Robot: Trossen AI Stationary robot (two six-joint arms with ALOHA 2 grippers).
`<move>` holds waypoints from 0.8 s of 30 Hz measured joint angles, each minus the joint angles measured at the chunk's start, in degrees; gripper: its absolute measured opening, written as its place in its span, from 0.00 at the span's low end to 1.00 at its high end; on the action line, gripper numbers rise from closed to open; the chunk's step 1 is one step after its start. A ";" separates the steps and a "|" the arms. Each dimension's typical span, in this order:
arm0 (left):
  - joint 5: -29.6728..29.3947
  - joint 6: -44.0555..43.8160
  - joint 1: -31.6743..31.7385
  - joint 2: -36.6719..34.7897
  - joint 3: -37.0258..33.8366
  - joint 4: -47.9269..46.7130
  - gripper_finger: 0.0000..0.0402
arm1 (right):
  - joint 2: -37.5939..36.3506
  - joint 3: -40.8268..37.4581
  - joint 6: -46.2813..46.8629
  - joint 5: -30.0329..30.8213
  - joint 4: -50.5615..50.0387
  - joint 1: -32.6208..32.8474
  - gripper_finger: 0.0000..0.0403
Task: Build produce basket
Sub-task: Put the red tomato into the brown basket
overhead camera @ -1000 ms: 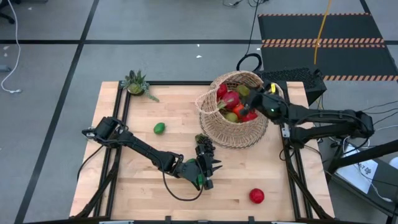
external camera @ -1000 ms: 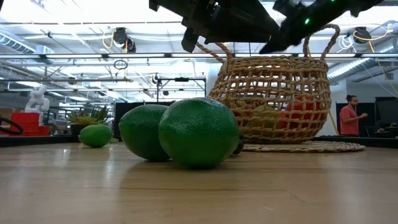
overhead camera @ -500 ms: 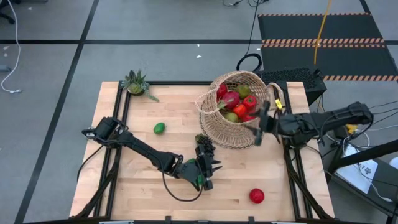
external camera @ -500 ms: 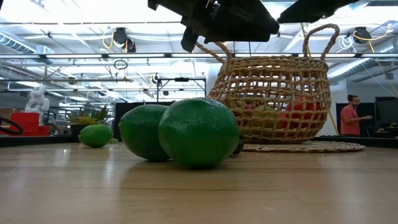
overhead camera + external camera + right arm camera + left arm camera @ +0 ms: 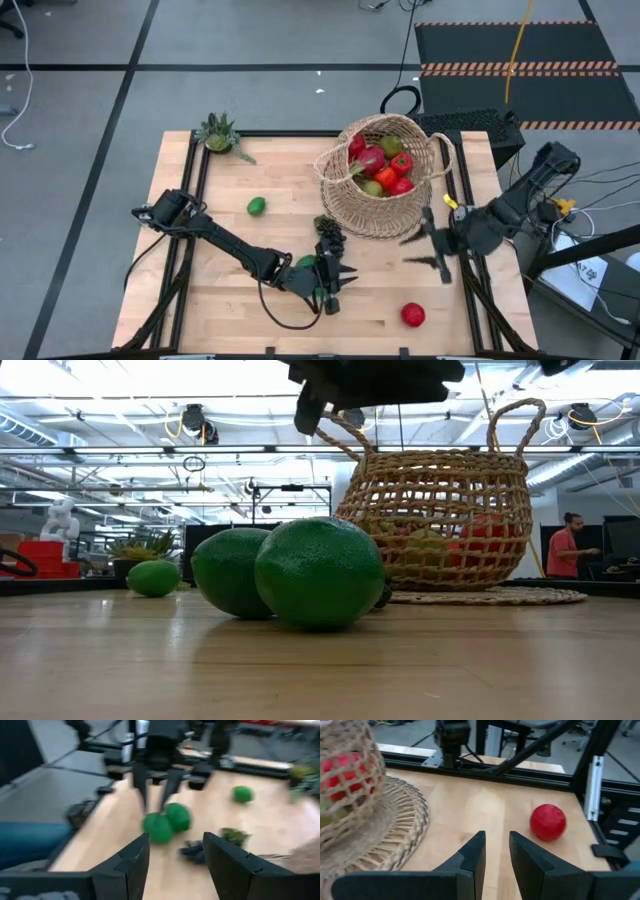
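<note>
The woven basket (image 5: 380, 190) stands on a round woven mat (image 5: 395, 830) at the far right, with red, pink and green produce (image 5: 383, 168) inside. My left gripper (image 5: 345, 277) hovers near the table's front, narrowly open and holding nothing, above two limes (image 5: 290, 570). It points toward a red apple (image 5: 548, 822). My right gripper (image 5: 420, 250) hangs open and empty just on the near side of the basket; its wrist view looks back at the limes (image 5: 167, 822). Dark grapes (image 5: 328, 232) lie beside the mat. A third lime (image 5: 256, 206) lies at centre left.
A spiky potted plant (image 5: 220, 133) stands at the far left corner. The red apple (image 5: 413, 315) lies near the front right edge. A dark rail frame (image 5: 200, 170) borders the tabletop. A person (image 5: 563, 545) stands in the room beyond the table.
My right gripper has swung away from over the basket's rim toward the table's near edge, turning as it went, and now sits in front of the basket, still open. The basket and the fruit on the table have stayed where they were.
</note>
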 joint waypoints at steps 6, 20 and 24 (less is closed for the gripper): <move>3.79 2.17 -1.14 0.00 1.35 3.40 0.22 | 5.51 0.00 9.85 0.25 0.09 10.14 0.44; 2.79 15.14 -6.91 7.74 20.05 -6.12 0.53 | 26.44 0.01 38.65 5.92 4.09 30.83 0.44; 2.85 14.48 -6.91 12.29 24.71 -5.84 0.67 | 30.29 0.00 41.81 6.97 5.75 33.93 0.44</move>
